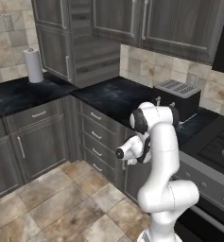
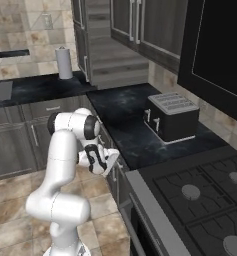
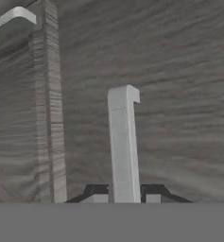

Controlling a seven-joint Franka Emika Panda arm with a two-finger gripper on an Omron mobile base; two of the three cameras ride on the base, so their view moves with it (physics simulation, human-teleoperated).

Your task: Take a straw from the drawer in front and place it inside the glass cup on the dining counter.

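The drawer (image 3: 170, 94) sits shut in the cabinet run under the worktop (image 1: 108, 97), its woodgrain front rigid and probably heavy to drag. Its silver bar handle (image 3: 123, 142), stiff and slick, is the place to hold, and the gripper (image 3: 124, 198) is clamped around it.

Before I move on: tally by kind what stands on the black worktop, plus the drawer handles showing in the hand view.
White paper towel roll: 1
Dark slotted toaster: 1
Silver bar handle: 2, one between the end effector's fingertips, one at the corner
Total: 4
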